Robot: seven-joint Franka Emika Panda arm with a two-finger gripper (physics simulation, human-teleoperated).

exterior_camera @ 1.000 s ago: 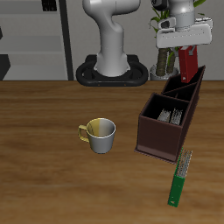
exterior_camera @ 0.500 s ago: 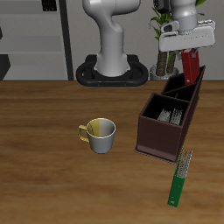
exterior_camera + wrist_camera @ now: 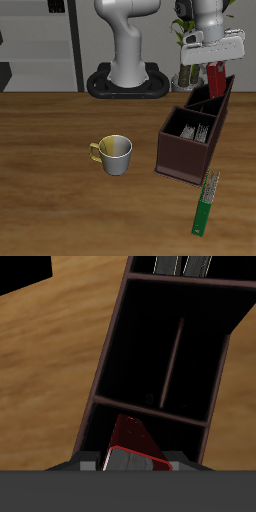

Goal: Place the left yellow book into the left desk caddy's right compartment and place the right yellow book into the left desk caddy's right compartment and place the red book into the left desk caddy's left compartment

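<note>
My gripper (image 3: pixel 215 64) is shut on the red book (image 3: pixel 216 79), a dark red hardcover hanging upright over the far bin (image 3: pixel 212 103) of the dark brown left desk caddy (image 3: pixel 184 152). The book's lower end is about level with that bin's rim. The two grey-tan yellow books (image 3: pixel 191 130) stand side by side in the caddy's bin nearer the table's front edge. In the wrist view the red book (image 3: pixel 136 442) sticks out from my gripper (image 3: pixel 135 461) above an empty dark bin (image 3: pixel 160 356), and the yellow books (image 3: pixel 190 264) show in the bin beyond the divider.
A grey mug with a yellow handle (image 3: pixel 114 153) stands mid-table. A slim green book (image 3: pixel 207 203) lies flat in front of the caddy. A potted plant (image 3: pixel 185 45) stands behind the caddy, beside the robot base (image 3: pixel 127 82).
My gripper has moved down a little, carrying the red book with it. The caddy, mug and green book have not moved.
</note>
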